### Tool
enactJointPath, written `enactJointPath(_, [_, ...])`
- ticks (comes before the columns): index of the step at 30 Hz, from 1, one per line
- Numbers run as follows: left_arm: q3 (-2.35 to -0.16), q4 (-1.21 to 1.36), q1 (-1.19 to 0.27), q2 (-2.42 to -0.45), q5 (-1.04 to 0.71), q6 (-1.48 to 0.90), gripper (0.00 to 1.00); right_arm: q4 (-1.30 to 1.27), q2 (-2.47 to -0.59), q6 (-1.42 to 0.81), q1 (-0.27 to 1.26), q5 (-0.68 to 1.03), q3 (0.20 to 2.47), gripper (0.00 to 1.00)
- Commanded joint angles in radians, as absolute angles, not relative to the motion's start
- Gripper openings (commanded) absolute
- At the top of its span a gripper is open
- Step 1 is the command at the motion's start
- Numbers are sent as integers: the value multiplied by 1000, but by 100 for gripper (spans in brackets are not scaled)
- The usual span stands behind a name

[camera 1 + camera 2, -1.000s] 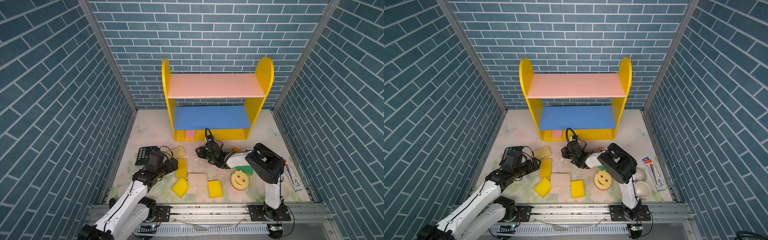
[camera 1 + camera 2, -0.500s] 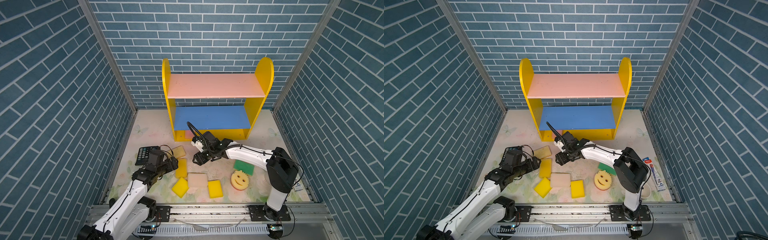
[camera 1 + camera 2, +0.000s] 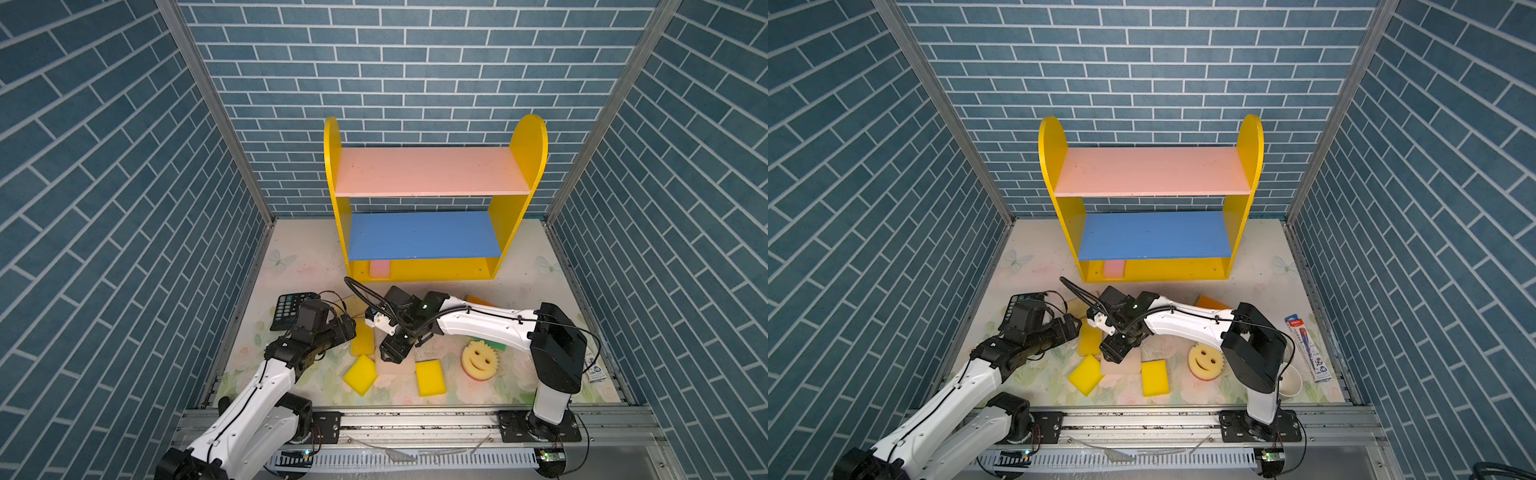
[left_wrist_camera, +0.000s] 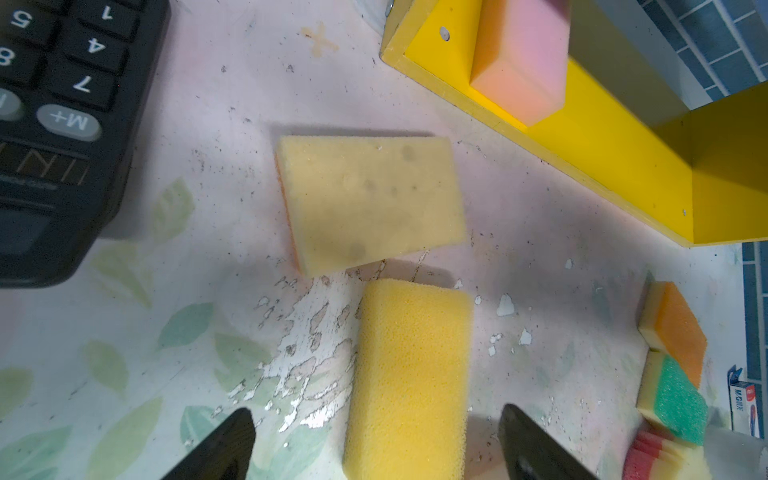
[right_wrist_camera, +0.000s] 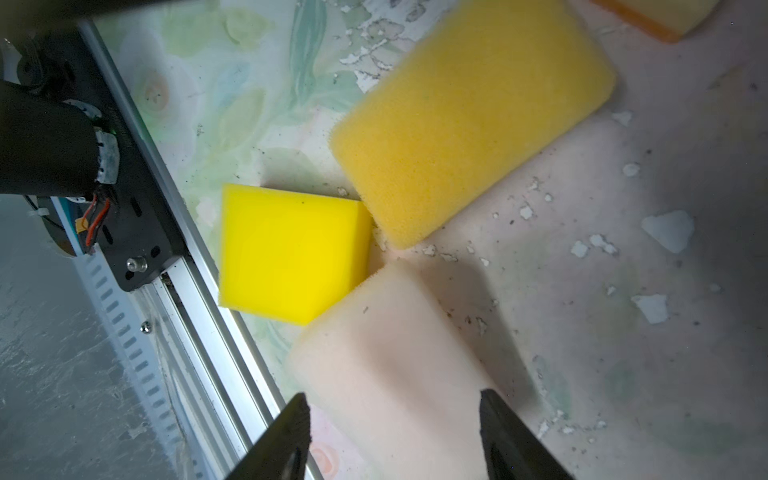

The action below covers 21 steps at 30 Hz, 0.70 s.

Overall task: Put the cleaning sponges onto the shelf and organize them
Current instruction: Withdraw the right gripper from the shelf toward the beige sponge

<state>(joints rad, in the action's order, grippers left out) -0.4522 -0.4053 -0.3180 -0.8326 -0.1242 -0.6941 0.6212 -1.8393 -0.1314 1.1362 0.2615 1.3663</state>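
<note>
The shelf [image 3: 428, 170] stands at the back with a pink sponge [image 3: 380, 268] on its yellow base. My left gripper [image 4: 376, 415] is open, its fingers on either side of a long yellow sponge [image 4: 411, 374] without touching it; a tan sponge [image 4: 370, 199] lies beyond. My right gripper [image 5: 394, 399] is open and straddles a whitish sponge [image 5: 395, 353], beside a bright yellow sponge [image 5: 291, 253]. In a top view another bright yellow sponge [image 3: 430, 376], the smiley sponge [image 3: 480, 359], a green one [image 3: 496, 345] and an orange one [image 3: 478, 300] lie on the mat.
A black calculator [image 3: 291, 309] lies at the left, close to my left arm. At the right lie a white cup [image 3: 1289, 382] and a pen package [image 3: 1308, 349]. The metal rail [image 3: 415, 419] runs along the front edge, close to the front sponges.
My right arm has swung from in front of the shelf towards the front, up over the whitish sponge, and its jaws have widened. The left arm has not moved.
</note>
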Motion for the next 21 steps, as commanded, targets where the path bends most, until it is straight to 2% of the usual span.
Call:
enactJointPath(1, [-465, -405, -311, -836, -115, -699, 93, 584, -1908, -112, 1144, 252, 1367, 64])
enactJointPath(4, [-450, -395, -311, -833, -117, -705, 93, 522, -1937, -119, 1143, 265, 1353, 62])
enactJointPath(8, [-429, -379, -311, -814, -120, -724, 93, 425, -1949, -150, 1143, 195, 1307, 52])
enactJointPath(14, [-415, -387, -311, -773, -80, -714, 95, 353, -1930, -182, 1133, 94, 1259, 30])
enactJointPath(17, [-418, -391, -310, -774, -81, -703, 95, 325, -1930, -204, 1124, 37, 1249, 14])
enactJointPath(21, [-439, -408, -310, -782, -84, -690, 95, 298, -1926, -236, 1096, 31, 1244, 0])
